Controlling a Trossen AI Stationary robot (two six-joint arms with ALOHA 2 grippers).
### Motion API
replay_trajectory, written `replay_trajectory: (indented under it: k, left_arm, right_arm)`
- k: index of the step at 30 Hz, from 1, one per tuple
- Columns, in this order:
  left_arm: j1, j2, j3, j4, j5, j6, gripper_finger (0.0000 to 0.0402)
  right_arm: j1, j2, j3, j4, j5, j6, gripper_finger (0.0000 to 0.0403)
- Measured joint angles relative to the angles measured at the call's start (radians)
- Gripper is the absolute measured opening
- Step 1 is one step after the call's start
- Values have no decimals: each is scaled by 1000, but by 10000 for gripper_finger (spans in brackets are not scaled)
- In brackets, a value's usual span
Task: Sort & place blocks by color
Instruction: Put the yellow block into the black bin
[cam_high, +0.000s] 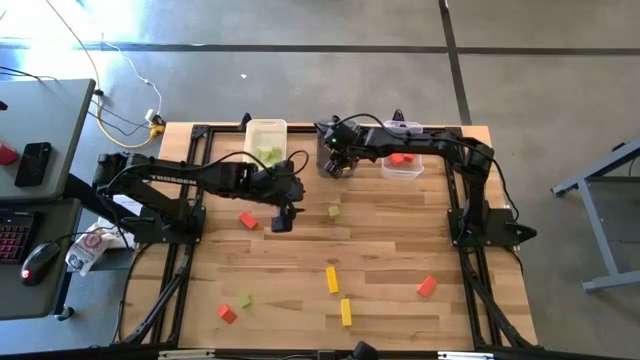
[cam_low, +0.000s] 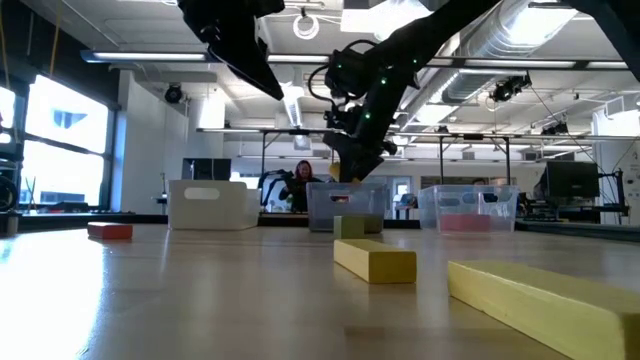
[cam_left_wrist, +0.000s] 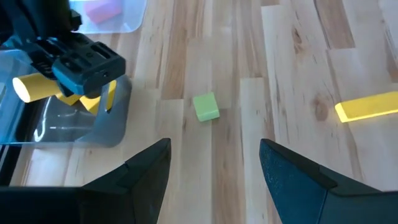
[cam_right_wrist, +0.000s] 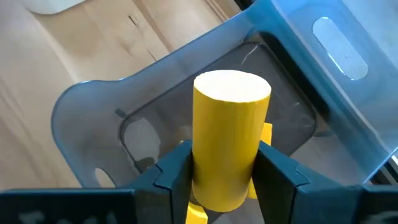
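The right fingers (cam_right_wrist: 224, 171) grip a yellow cylinder (cam_right_wrist: 229, 140) over the grey bin (cam_right_wrist: 93, 112) (left fingers (cam_left_wrist: 214, 165) open).

I see three bins (cam_high: 266, 140) along the table's (cam_high: 380, 250) far edge; my right gripper (cam_high: 338, 160) over the middle bin (cam_high: 335, 165); blocks (cam_high: 333, 280) scattered nearer.

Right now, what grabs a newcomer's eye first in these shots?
The right gripper holding a fat yellow cylinder between its fingers, directly over the grey bin at the back of the table. Next, the left gripper hanging open to the left of a lone green block near the table's middle. Yellow bars and red blocks lie scattered toward the front.
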Motion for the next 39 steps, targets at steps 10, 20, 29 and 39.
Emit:
replay_trajectory:
  k: [10,20,29,39]
  left_arm:
    - [-62,0,0,-78,-69,-4,232]
    - [-113,-23,0,-290,-236,-71,232]
    - [-112,-43,-46,-375,-217,-98,232]
    - [-104,-88,-175,-336,-210,-151,232]
  right_arm:
    - [24,0,10,-29,43,24,191]
    - [87,-1,173,-232,27,108,194]
    - [204,-1,196,-409,-6,206,194]
    - [333,-1,195,-503,-78,311,194]
